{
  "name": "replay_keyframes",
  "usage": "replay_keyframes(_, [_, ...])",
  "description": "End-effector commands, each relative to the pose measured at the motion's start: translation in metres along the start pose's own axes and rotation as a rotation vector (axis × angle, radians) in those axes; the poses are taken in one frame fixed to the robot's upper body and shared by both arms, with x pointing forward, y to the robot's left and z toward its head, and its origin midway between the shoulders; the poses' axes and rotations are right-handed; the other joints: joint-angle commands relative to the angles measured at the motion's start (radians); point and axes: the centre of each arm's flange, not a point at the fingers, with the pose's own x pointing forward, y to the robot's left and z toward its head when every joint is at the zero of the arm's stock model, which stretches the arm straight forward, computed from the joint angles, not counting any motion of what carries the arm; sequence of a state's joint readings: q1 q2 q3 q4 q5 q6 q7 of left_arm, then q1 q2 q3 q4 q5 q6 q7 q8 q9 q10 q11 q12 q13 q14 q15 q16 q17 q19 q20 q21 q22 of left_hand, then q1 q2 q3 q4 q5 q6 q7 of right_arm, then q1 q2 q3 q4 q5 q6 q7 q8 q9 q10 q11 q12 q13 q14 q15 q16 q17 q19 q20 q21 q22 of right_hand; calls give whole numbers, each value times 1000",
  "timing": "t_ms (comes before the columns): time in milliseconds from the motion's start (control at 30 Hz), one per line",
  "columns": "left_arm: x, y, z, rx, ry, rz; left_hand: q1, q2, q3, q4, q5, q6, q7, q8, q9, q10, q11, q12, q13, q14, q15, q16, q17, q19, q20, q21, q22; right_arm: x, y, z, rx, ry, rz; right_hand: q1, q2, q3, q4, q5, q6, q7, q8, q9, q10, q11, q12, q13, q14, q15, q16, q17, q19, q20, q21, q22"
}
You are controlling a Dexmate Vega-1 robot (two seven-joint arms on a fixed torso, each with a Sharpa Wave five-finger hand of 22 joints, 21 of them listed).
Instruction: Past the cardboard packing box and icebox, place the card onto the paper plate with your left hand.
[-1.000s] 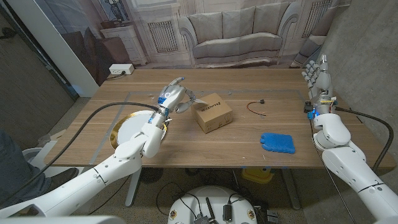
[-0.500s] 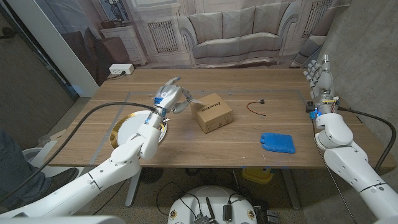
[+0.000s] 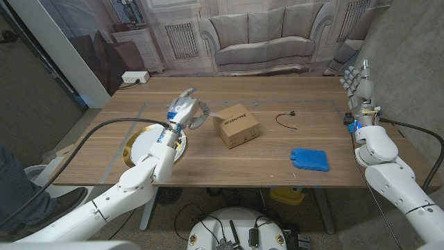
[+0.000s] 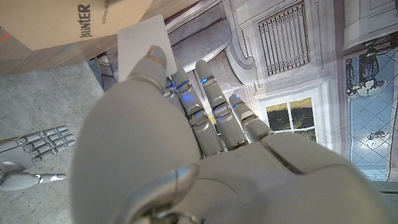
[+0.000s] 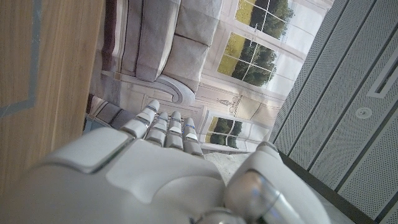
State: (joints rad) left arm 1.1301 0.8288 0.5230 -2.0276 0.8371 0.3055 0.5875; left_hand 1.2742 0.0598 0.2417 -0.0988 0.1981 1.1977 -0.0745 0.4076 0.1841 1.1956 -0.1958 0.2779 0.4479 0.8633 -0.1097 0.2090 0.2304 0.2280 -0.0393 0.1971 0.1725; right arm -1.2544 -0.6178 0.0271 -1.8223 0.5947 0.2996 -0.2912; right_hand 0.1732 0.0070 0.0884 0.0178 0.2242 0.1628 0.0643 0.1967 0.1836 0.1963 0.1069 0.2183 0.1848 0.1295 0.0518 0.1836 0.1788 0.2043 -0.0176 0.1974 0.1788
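Note:
My left hand (image 3: 185, 108) hovers above the table between the paper plate and the cardboard box, pinching a white card (image 3: 212, 111) that sticks out toward the box. In the left wrist view the card (image 4: 142, 40) shows beyond my fingertips, with the box (image 4: 68, 22) behind it. The cardboard packing box (image 3: 238, 125) stands at mid-table. A blue ice pack (image 3: 309, 159) lies near the front right. The white paper plate (image 3: 147, 144) with a gold rim sits at the front left, below and left of my left hand. My right hand (image 3: 358, 80) is raised at the table's right edge, fingers apart, holding nothing.
A small red and black wire (image 3: 286, 120) lies right of the box. Tape lines mark a rectangle on the wooden table (image 3: 277, 149). A sofa backdrop stands behind the table's far edge. My right hand (image 4: 34, 147) also appears small in the left wrist view.
My left hand has carried the card leftward and a little toward the front, away from the box and nearer the plate. The right hand has barely moved.

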Motion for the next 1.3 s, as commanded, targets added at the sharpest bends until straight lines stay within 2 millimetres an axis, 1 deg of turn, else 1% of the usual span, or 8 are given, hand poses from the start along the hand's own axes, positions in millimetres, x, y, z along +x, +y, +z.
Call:
replay_keyframes(33, [-10, 10, -3, 27, 47, -18, 3, -6, 10, -2, -2, 10, 10, 3, 3, -3, 2, 8, 7, 13, -116, 0, 5, 8, -99, -2, 2, 0, -4, -3, 10, -2, 9, 1, 5, -3, 1, -2, 8, 4, -1, 5, 7, 2, -3, 3, 7, 1, 3, 3, 8, 2, 5, 6])
replay_keyframes(267, [-15, 13, -9, 37, 79, -24, 4, -9, 14, -3, -2, 10, 10, 3, 3, -2, 3, 8, 10, 14, -116, 0, 5, 9, -99, -2, 2, -4, -8, -7, 17, 6, -2, 2, 6, -3, 1, -2, 8, 4, -1, 5, 7, 4, -3, 3, 7, 0, 3, 3, 8, 2, 5, 6])
replay_keyframes(500, [-19, 19, -12, 53, 104, -26, 3, -10, 17, -1, -2, 7, 11, 2, 3, -2, 4, 7, 14, 14, -116, -1, 6, 7, -96, -3, 2, -4, -9, -9, 1, 15, 11, 2, 6, -4, 1, -2, 9, 4, -1, 5, 7, 2, -3, 3, 7, 0, 3, 3, 9, 2, 5, 6])
replay_keyframes(833, [-29, 28, -11, 79, 138, -29, 3, -12, 23, -1, -2, 9, 11, 3, 3, -2, 3, 7, 18, 15, -116, -1, 7, 9, -98, -2, 2, -2, -10, -13, 23, 0, 15, 2, 6, -6, 0, -2, 9, 4, -1, 5, 8, 3, -3, 3, 8, 0, 3, 3, 11, 1, 5, 6])
replay_keyframes(1133, [-41, 34, -15, 98, 174, -30, 2, -13, 29, 1, -2, 7, 14, 2, 3, 0, 4, 7, 22, 15, -117, -2, 7, 9, -97, -2, 2, 0, -12, -10, 23, -3, 10, 1, 6, -7, 0, -2, 10, 5, -1, 4, 8, 1, -3, 3, 8, 0, 3, 3, 11, 0, 5, 6])
replay_keyframes(1300, [-45, 32, -20, 109, 203, -32, 1, -14, 31, 2, -2, 7, 13, 2, 3, -3, 5, 6, 24, 15, -115, -3, 7, 9, -96, -2, 2, -3, -14, -8, 14, -6, 8, 1, 7, -7, 0, -2, 10, 6, 0, 4, 9, 3, -3, 3, 10, 0, 3, 3, 11, 1, 5, 6])
